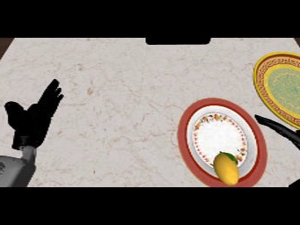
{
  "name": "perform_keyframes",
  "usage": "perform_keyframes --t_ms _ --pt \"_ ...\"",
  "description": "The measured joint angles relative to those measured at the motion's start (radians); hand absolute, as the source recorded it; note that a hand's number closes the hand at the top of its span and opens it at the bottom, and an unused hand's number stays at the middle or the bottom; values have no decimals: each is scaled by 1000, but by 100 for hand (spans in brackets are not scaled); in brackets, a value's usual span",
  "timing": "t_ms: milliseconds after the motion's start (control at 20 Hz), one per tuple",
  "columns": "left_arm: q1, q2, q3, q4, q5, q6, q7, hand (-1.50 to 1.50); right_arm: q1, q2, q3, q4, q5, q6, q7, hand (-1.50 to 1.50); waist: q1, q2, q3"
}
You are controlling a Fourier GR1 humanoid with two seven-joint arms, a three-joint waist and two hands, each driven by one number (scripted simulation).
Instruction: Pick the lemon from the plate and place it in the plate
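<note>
A: Since the right hand [294, 136] shows only in part at the right edge, what can be logged for it?

B: Fingers straight and slim, pointing up and to the left across the counter [126, 83]. Released, nothing in it. A dark shape in the lower right corner may be its thumb or wrist; the view is too cut off there to tell.

A: Nearest thing to those fingertips?

B: The red-rimmed plate [185, 140], just to their left. The tips sit close to its right rim. Above the fingers is the yellow plate [260, 74], green at the centre with a patterned border, cropped by the right edge.

A: And the lemon [225, 169]?

B: It lies on the red-rimmed plate, at the plate's near end, partly on the white floral centre and partly over the red rim. Yellow-orange, with a small green patch at its far tip. It is below and left of the fingertips. Neither hand touches it.

A: How do the two plates sit?

B: Near each other, with the yellow one up and right of the red-rimmed one.

A: Farther out?

B: Pale marbled counter all round. The left hand [32, 116] is at the far left, on a grey forearm [6, 170]. It is open, fingers up, resting and holding nothing. It is well apart from both plates.
</note>
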Motion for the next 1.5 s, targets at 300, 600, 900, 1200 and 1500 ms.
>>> perform_keyframes --t_ms 300,600,900,1200,1500 --pt "2 -25 5 -17 -31 3 19 0 2 -39 26 -120 61 57 151 -150 2 -1 -1" --pt "11 -40 33 3 -47 -27 6 0 0 -33 60 -194 197 51 250 -150 3 0 0" --pt "13 -54 63 11 -67 -56 9 0 -25 5 108 -190 336 73 312 -150 5 0 0" --pt "-1 -86 87 -8 -106 -58 44 0 -51 63 132 -208 416 143 383 -150 5 0 0" --pt "21 -127 105 -31 -157 -67 51 0 -75 158 140 -206 501 179 449 -150 5 0 0"
